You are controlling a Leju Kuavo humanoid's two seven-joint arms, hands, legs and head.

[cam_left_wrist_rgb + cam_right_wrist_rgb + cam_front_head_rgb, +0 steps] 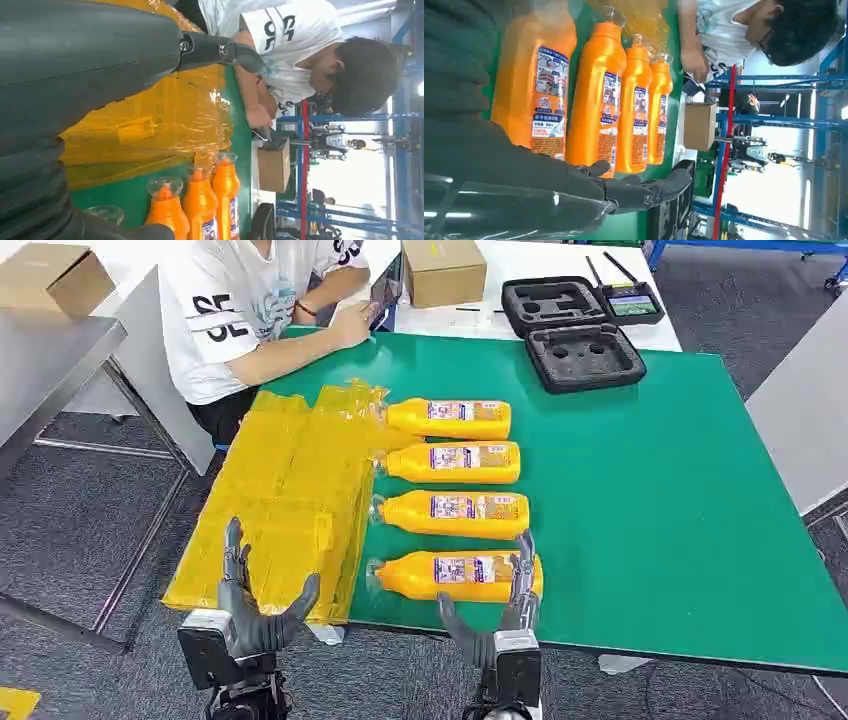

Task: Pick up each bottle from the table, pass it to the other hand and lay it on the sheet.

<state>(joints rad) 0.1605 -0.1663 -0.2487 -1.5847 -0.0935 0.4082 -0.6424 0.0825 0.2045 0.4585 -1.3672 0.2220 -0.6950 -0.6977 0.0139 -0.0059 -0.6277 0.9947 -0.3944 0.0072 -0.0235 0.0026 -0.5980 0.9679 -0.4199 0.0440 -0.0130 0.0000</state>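
Several orange bottles with clear caps lie side by side on the green table (pixel 660 490), caps toward the sheet. The nearest bottle (pixel 455 576) (pixel 535 80) lies by the front edge; the others (pixel 452 513) (pixel 450 462) (pixel 447 418) lie farther back. A crinkled yellow sheet (pixel 285 495) (pixel 150 125) covers the table's left part. My right hand (pixel 500 615) (pixel 574 195) hovers open at the nearest bottle's base end, its fingers raised beside it. My left hand (pixel 250 605) (pixel 75 60) is open over the sheet's near corner, holding nothing.
A person in a white shirt (pixel 240 310) sits at the far left corner, a forearm resting on the table. An open black foam case (pixel 572 330) lies at the back. A cardboard box (pixel 443 270) stands to the left of it, another (pixel 50 278) on the left bench.
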